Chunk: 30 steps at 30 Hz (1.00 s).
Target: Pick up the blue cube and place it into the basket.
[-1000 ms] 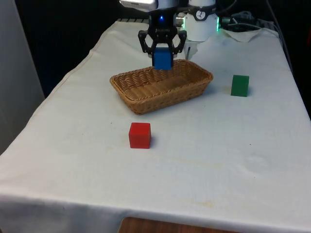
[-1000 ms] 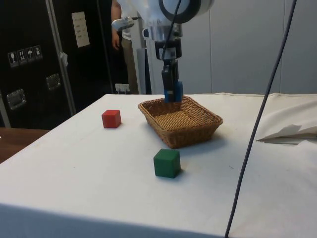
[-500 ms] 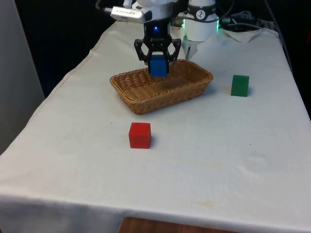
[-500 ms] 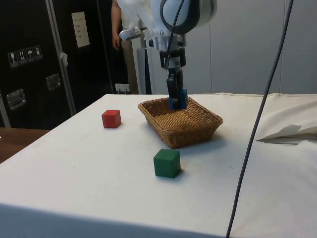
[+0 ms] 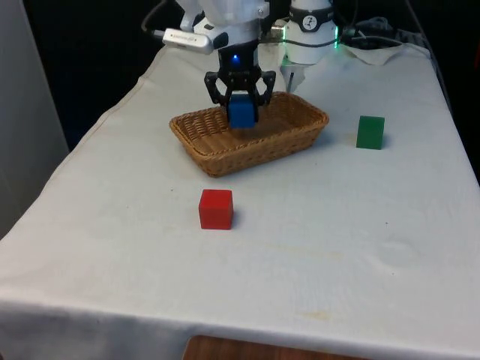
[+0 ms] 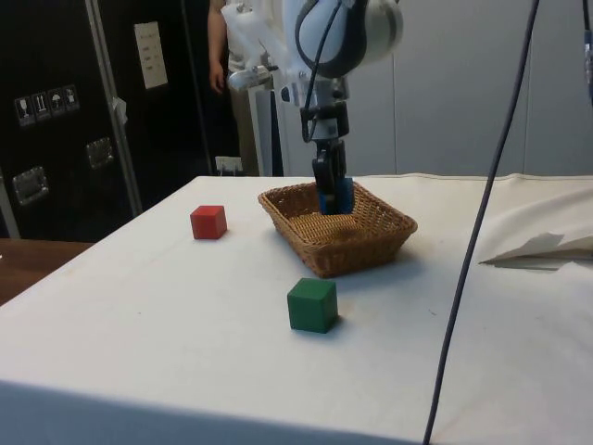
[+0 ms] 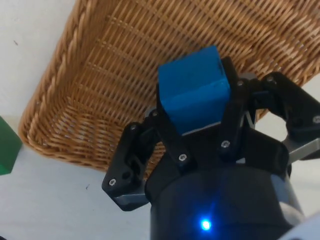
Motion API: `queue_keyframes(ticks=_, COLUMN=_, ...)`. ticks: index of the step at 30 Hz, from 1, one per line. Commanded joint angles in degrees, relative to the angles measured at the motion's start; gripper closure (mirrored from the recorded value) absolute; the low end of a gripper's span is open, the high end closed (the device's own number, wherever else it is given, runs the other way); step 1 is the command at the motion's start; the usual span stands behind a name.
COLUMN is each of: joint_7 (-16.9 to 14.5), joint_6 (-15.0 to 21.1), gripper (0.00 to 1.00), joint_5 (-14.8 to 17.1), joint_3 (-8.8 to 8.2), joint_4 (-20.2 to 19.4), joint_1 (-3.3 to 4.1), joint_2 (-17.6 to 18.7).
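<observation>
red cube (image 5: 216, 208) toward near table edge, unused | green cube (image 5: 370, 132) toward the front view's right edge, unused | basket (image 5: 217, 154) mid-table, open side up to receive | gripper (image 5: 241, 112) clamped on blue cube (image 5: 241, 112), low over basket's far part, cube not yet released, apparently clear of the floor

holding blue cube (image 5: 241, 112) over basket (image 5: 217, 154)
gripper (image 5: 241, 107) clamping cube above wicker interior; red cube (image 5: 216, 208) sitting nearer, green cube (image 5: 370, 132) lying toward front view's right.
</observation>
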Motion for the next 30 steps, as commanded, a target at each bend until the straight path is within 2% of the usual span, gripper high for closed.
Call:
queue_keyframes(ticks=1, joint_7=0.00, joint_6=0.00, gripper=1.00, joint_5=0.29, joint_3=0.00, joint_4=0.23, joint_1=0.00, joint_2=0.29)
queue_keyframes(ticks=2, joint_7=-0.40, joint_6=0.40, gripper=1.00, joint_5=1.66, joint_3=0.40, joint_4=0.86, joint_1=-0.29, joint_2=1.09)
queue_keyframes(ticks=9, joint_7=-0.63, joint_6=0.11, gripper=1.00, joint_5=4.35, joint_3=0.80, joint_4=3.50, joint_1=-0.34, joint_2=4.24)
queue_keyframes(ticks=10, joint_7=0.00, joint_6=0.00, gripper=1.00, joint_5=3.21, joint_3=0.23, joint_4=3.32, joint_1=0.06, joint_2=4.07)
queue_keyframes(ticks=11, joint_7=-0.69, joint_6=0.11, gripper=1.00, joint_5=4.64, joint_3=0.80, joint_4=3.72, joint_1=-0.40, joint_2=4.58)
queue_keyframes(ticks=13, joint_7=-1.03, joint_6=0.00, gripper=1.00, joint_5=5.50, joint_3=0.69, joint_4=4.24, joint_1=-0.57, joint_2=5.33)
queue_keyframes(ticks=16, joint_7=-1.20, joint_6=-0.17, gripper=1.00, joint_5=5.67, joint_3=0.46, joint_4=4.35, joint_1=-0.40, joint_2=5.44)
queue_keyframes(ticks=17, joint_7=-0.63, joint_6=0.00, gripper=1.00, joint_5=4.98, joint_3=0.11, joint_4=4.41, joint_1=-0.06, joint_2=5.67)
queue_keyframes(ticks=18, joint_7=-1.20, joint_6=-0.17, gripper=1.00, joint_5=5.61, joint_3=0.40, joint_4=4.35, joint_1=-0.40, joint_2=5.44)
queue_keyframes(ticks=20, joint_7=-1.20, joint_6=-0.23, gripper=1.00, joint_5=5.56, joint_3=0.34, joint_4=4.41, joint_1=-0.46, joint_2=5.50)
queue_keyframes(ticks=25, joint_7=-1.03, joint_6=-0.23, gripper=1.00, joint_5=5.33, joint_3=0.17, joint_4=4.47, joint_1=-0.40, joint_2=5.56)
queue_keyframes(ticks=26, joint_7=-0.69, joint_6=-0.11, gripper=1.00, joint_5=5.04, joint_3=0.06, joint_4=4.41, joint_1=-0.17, joint_2=5.61)
queue_keyframes(ticks=30, joint_7=-0.97, joint_6=-0.11, gripper=1.00, joint_5=5.21, joint_3=0.11, joint_4=4.24, joint_1=-0.34, joint_2=5.50)
